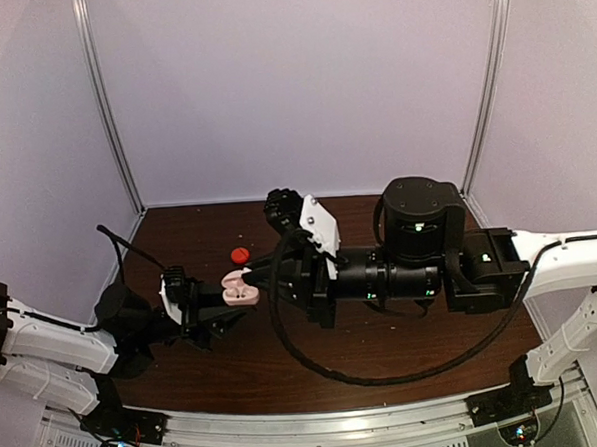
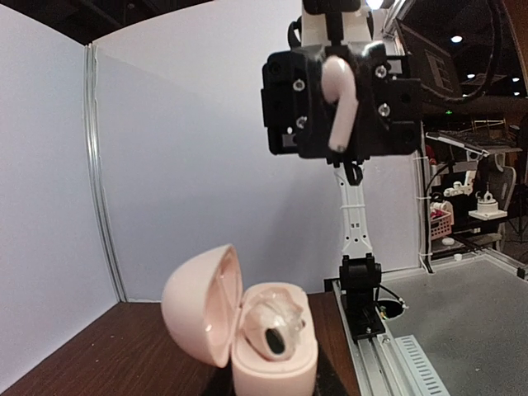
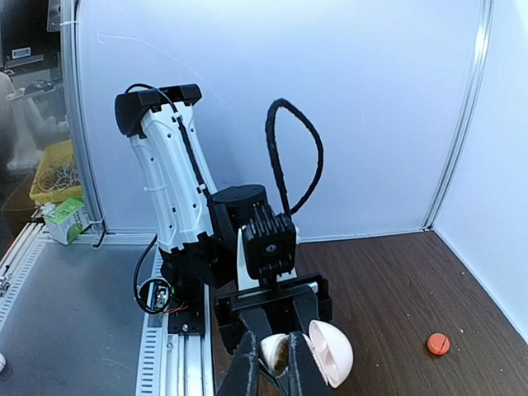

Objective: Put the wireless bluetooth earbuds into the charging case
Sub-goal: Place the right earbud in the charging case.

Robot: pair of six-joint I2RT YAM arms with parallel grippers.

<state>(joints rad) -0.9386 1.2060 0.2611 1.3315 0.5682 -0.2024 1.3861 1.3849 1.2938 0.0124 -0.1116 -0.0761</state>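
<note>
The pale pink charging case (image 2: 276,363) stands open, lid (image 2: 198,301) swung left, one earbud (image 2: 276,334) seated in its base. My left gripper (image 1: 211,310) is shut on the case (image 1: 240,290) and holds it well above the table. My right gripper (image 3: 276,363) is shut on a pale pink stemmed earbud (image 2: 338,107), stem pointing down, directly above the open case with a clear gap. In the right wrist view this earbud (image 3: 275,350) sits between my fingers, the case lid (image 3: 332,355) just beyond.
A small red-orange piece (image 1: 240,255) lies on the brown table behind the case; it also shows in the right wrist view (image 3: 438,343). A black cable (image 1: 316,368) loops over the table under the right arm. White walls enclose the back and sides.
</note>
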